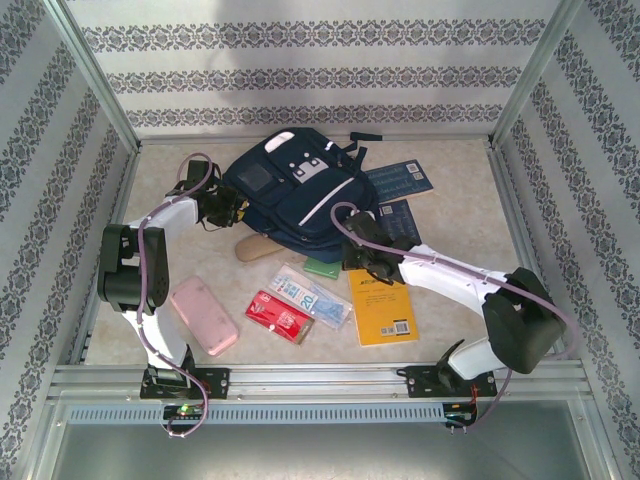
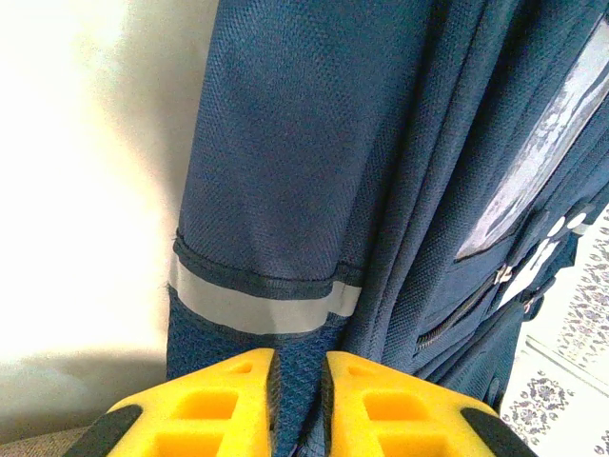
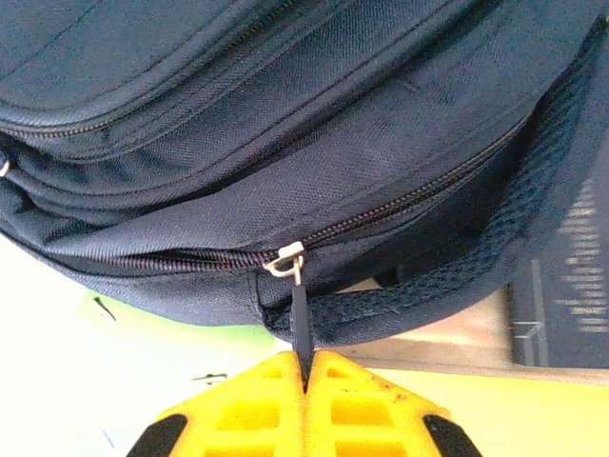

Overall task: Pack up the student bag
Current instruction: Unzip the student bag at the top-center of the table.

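Navy-blue striped fabric student bag (image 1: 295, 195): directly ahead of both claws. Left claw (image 2: 298, 369) part open at its mesh side. Right claw (image 3: 306, 364) clamped on black zipper pull (image 3: 299, 307). Beside right claw: green flat item (image 1: 322, 267), half-hidden under bag.

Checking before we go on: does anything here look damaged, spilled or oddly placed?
Nothing looks damaged or spilled. The student bag lies on the table, the left gripper part open at its mesh side and the right gripper pinching its zipper pull.
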